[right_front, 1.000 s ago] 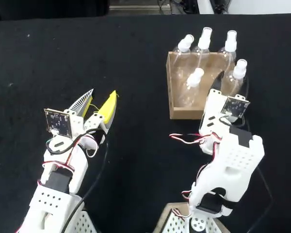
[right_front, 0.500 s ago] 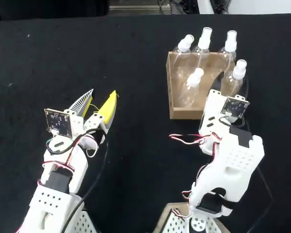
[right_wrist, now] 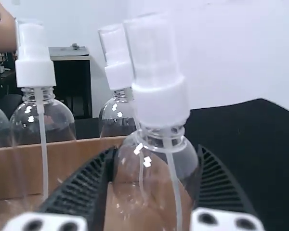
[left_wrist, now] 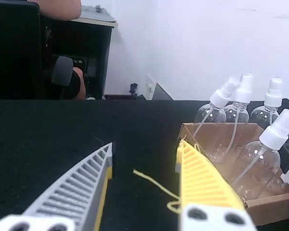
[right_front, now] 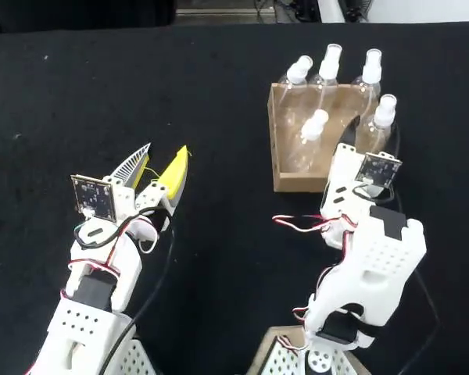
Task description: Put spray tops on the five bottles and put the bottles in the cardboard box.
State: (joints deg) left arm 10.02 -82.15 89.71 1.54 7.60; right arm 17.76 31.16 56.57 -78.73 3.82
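Observation:
The cardboard box (right_front: pixel 280 148) stands at the back right with three capped clear bottles along its far side, one of them (right_front: pixel 326 72) in the middle, and a fourth bottle (right_front: pixel 307 139) nearer the front. My right gripper (right_front: pixel 370 137) is at the box's right side, part open around a fifth capped bottle (right_front: pixel 377 125); in the right wrist view its black fingers (right_wrist: pixel 82 187) are on both sides of that bottle (right_wrist: pixel 156 168). My left gripper (right_front: pixel 166 150) hovers open with nothing in it over the cloth left of the box, grey and yellow fingers apart (left_wrist: pixel 144 144).
A black cloth (right_front: pixel 141 86) covers the whole table. Red and white wires (right_front: pixel 301 225) loop off the right arm in front of the box. A thin yellow thread (left_wrist: pixel 156 185) lies by the left gripper's yellow finger.

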